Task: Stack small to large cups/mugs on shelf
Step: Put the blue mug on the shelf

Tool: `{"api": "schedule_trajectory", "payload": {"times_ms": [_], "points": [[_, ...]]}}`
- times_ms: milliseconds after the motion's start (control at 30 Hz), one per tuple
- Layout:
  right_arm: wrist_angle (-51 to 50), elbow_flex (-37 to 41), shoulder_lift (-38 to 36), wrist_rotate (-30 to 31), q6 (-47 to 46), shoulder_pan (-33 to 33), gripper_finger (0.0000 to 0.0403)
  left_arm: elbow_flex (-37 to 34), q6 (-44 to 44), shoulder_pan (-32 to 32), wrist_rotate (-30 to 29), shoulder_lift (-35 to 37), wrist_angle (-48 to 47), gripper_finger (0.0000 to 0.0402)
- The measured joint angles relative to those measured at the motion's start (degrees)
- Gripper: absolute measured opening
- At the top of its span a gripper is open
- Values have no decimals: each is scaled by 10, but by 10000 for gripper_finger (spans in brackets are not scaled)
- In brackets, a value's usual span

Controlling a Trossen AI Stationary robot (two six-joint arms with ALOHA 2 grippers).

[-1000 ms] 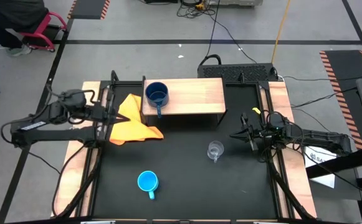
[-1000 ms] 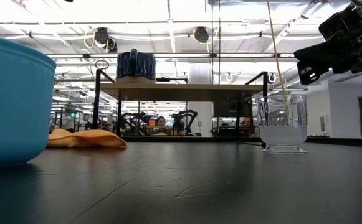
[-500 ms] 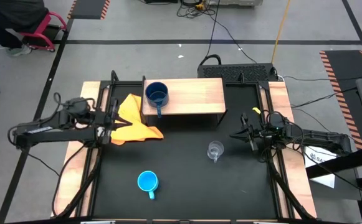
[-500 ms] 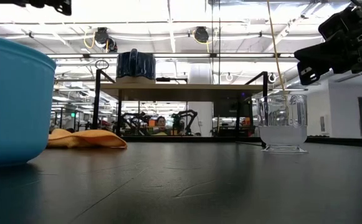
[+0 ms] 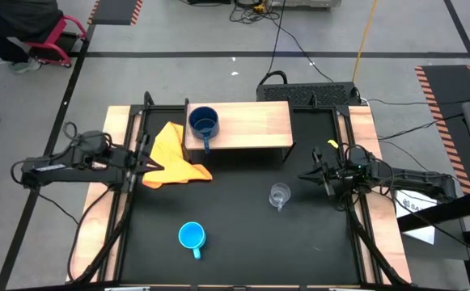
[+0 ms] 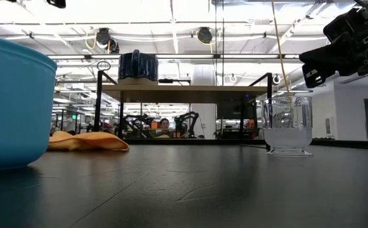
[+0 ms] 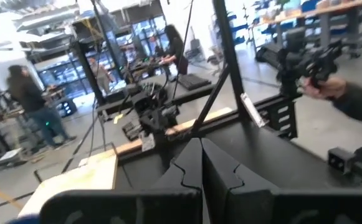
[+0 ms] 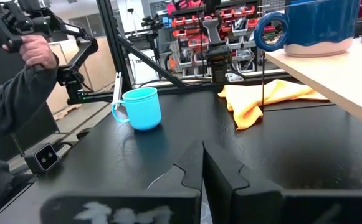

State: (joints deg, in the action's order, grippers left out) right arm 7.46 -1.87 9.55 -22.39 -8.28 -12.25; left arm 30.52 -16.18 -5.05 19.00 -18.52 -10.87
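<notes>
Meanwhile the left arm has pulled back: over the last second the left gripper point(image 5: 148, 164) moved down-frame along the left rail in the high view, and now sits at the left edge of the yellow-orange cloth point(image 5: 172, 153). Fingers closed flush, holding nothing. The right gripper point(image 5: 308, 175) hasn't moved, mid-right of frame, also closed and empty, just right of the clear glass cup point(image 5: 279, 195).

Cups unchanged. The dark blue mug point(image 5: 204, 124) is on the shelf point(image 5: 251, 125) at its left end; the light blue mug point(image 5: 192, 236) is on the black tabletop, lower centre. So one of three placed, and the left arm's retreat looks like repositioning toward the light blue mug, not a grasp.

View differences:
- High view gives the layout, but no finger detail.
- Left wrist view shows its two fingers pressed together, no cup ahead.
- Right wrist view shows closed fingers plus light blue mug, cloth and dark blue mug beyond; a person's hand holding a controller in the upper left.
- Low view confirms the glass cup stands upright, empty.
</notes>
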Motion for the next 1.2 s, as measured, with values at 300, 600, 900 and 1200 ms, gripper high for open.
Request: {"api": "schedule_trajectory", "payload": {"times_ms": [300, 600, 900, 1200], "points": [[0, 0, 0, 0, 0, 0, 0, -68, 3, 41, -68, 0, 66, 0], [0, 0, 0, 0, 0, 0, 0, -108, 12, 57, -88, 17, 111, 0], [-9, 0, 0, 0, 2, 0, 0, -152, 15, 67, -123, 56, 111, 0], [-9, 0, 0, 0, 2, 0, 0, -210, 25, 67, -130, 113, 110, 0]]}}
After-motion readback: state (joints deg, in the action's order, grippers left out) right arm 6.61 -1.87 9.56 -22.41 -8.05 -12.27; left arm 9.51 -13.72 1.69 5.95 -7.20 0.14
